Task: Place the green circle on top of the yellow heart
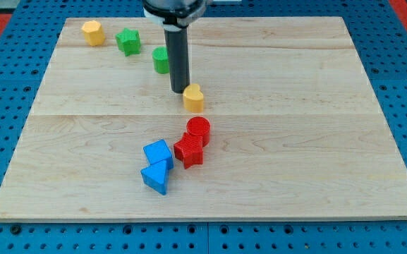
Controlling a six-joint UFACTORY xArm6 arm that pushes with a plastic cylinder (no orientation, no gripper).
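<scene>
The green circle (160, 60) lies near the view's top, partly hidden behind my rod. The yellow heart (194, 97) lies just below and right of it, near the board's middle. My tip (179, 90) rests on the board between them, touching or almost touching the heart's upper left side, with the green circle just up and left of the rod.
A yellow hexagon-like block (93, 32) and a green star-like block (128, 41) lie at the top left. A red cylinder (198, 130) and red block (188, 150) sit below the heart. A blue cube (158, 153) and blue triangle (156, 177) lie lower left. Wooden board (316, 141).
</scene>
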